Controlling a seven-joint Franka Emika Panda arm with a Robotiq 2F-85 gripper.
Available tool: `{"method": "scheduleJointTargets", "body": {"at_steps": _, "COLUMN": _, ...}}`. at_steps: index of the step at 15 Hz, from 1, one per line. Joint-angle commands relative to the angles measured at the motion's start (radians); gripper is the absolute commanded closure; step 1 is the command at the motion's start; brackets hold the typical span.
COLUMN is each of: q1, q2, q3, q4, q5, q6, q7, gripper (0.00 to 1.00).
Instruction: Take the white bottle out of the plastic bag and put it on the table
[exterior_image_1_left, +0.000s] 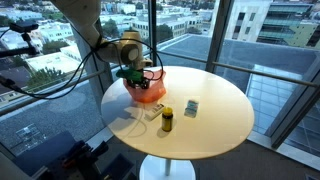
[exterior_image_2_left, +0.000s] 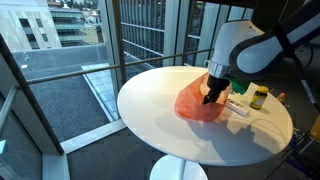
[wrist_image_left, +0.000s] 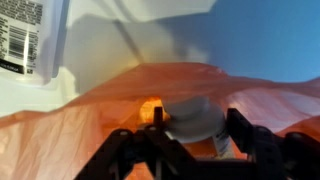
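An orange plastic bag (exterior_image_1_left: 150, 94) lies on the round white table (exterior_image_1_left: 215, 125); it also shows in an exterior view (exterior_image_2_left: 193, 106). My gripper (exterior_image_1_left: 138, 80) (exterior_image_2_left: 213, 96) reaches down into the bag's open mouth. In the wrist view the bag (wrist_image_left: 70, 135) fills the lower frame. The white bottle (wrist_image_left: 196, 118) lies inside it, with its pale round cap between my two fingers (wrist_image_left: 195, 112). Both fingers sit against the cap's sides, so the gripper looks shut on it. The bottle is hidden by the bag in both exterior views.
A small dark bottle with a yellow cap (exterior_image_1_left: 167, 119) (exterior_image_2_left: 259, 97) stands beside the bag. A small box (exterior_image_1_left: 191, 108) and a flat white packet (exterior_image_2_left: 238, 106) lie near it. A white barcoded item (wrist_image_left: 25, 35) is beyond the bag. Glass walls surround the table.
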Motion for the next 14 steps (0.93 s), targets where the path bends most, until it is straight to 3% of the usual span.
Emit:
{"method": "scheduleJointTargets", "body": {"at_steps": 1, "q1": 0.002, "q2": -0.059, "q3": -0.007, "q4": -0.022, "q5": -0.001, "q6": 0.017, "q7": 0.019, "gripper": 0.6}}
{"method": "scheduleJointTargets", "body": {"at_steps": 14, "q1": 0.005, "q2": -0.188, "q3": -0.013, "q4": -0.043, "q5": -0.009, "q6": -0.012, "q7": 0.064, "gripper": 0.6}}
